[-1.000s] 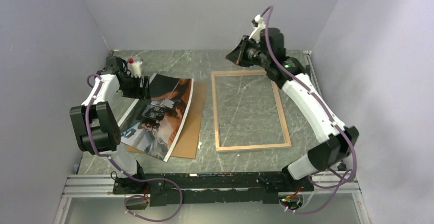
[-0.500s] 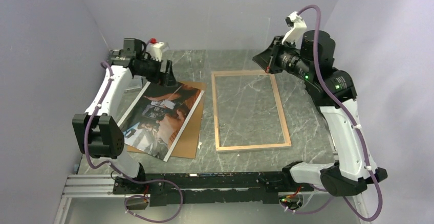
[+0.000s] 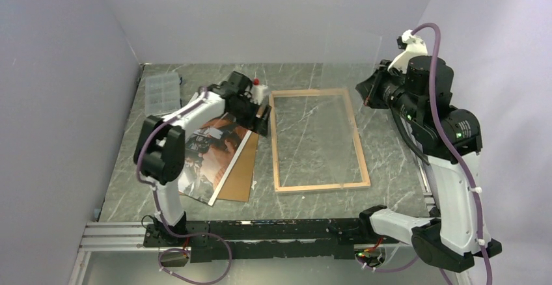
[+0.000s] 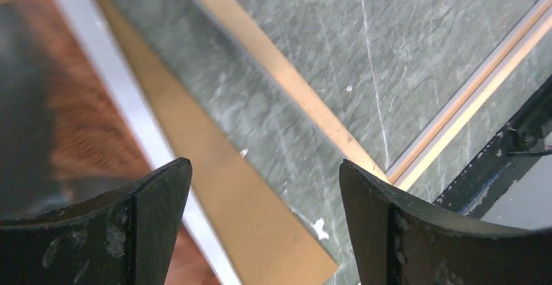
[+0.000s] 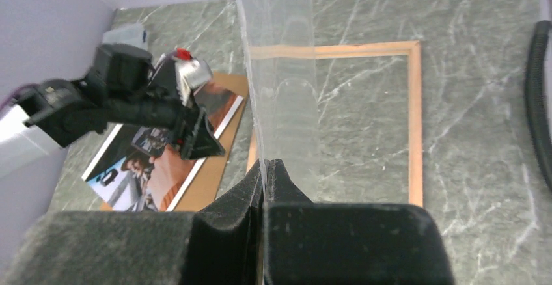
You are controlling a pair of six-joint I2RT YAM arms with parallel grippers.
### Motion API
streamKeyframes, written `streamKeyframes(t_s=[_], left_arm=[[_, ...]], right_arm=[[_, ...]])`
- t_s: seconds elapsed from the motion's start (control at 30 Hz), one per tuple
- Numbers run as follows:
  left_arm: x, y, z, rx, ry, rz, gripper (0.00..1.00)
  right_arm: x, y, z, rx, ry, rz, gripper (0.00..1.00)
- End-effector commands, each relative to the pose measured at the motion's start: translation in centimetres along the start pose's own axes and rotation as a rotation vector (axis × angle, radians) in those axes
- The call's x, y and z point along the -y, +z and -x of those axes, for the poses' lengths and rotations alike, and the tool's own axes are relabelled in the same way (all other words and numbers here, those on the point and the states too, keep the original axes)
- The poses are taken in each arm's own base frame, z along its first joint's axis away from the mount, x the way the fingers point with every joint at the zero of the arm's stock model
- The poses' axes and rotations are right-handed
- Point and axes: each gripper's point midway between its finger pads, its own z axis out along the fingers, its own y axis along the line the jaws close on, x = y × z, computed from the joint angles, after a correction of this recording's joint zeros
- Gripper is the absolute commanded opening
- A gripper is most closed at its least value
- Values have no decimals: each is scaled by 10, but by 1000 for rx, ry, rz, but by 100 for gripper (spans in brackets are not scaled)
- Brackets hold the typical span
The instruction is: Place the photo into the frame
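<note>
The photo [image 3: 209,149], a dark print with orange tones, lies flat on a brown backing board [image 3: 239,171] at the left. The frame [image 3: 274,143] lies back-up to its right, showing light wood. My left gripper [image 3: 260,120] hovers open over the photo's right edge and the board, empty. In the left wrist view its fingertips [image 4: 262,164] straddle the photo's white border [image 4: 124,103], the board [image 4: 215,174] and the frame's strip [image 4: 286,77]. My right gripper [image 5: 265,164] is shut on a clear pane [image 5: 280,70] held on edge above the frame [image 5: 414,122], at the back right [image 3: 366,92].
A clear plastic box [image 3: 161,93] sits at the back left corner. Grey walls close in the left, back and right. The arms' black base rail [image 3: 260,230] runs along the near edge. A black cable [image 5: 537,103] lies along the right side.
My left gripper swung right to the frame's near corner; the photo now lies flat. The right arm drew back to the right with the pane.
</note>
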Motion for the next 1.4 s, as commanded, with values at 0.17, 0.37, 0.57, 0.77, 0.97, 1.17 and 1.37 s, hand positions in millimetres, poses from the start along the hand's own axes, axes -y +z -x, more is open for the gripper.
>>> streamKeyframes(t_s=[0.17, 0.37, 0.57, 0.77, 0.97, 1.17, 1.37], left_arm=[[21, 73, 16, 5, 24, 42, 77], [18, 98, -3, -45, 41, 63, 66], [14, 111, -25, -89, 91, 83, 57], [1, 113, -47, -149, 187, 144, 49], [-12, 106, -66, -189, 238, 196, 45], [-18, 93, -79, -212, 289, 224, 38], [-16, 82, -81, -208, 293, 227, 37]], right_arm=[[21, -10, 16, 83, 19, -122, 0], [20, 6, 6, 52, 16, -112, 0], [20, 15, 3, 39, 16, -106, 0], [15, 18, 3, 34, 29, -83, 0], [11, 21, -3, 20, 46, -57, 0], [6, 23, -5, 15, 65, -31, 0], [3, 25, -8, 6, 79, -13, 0]])
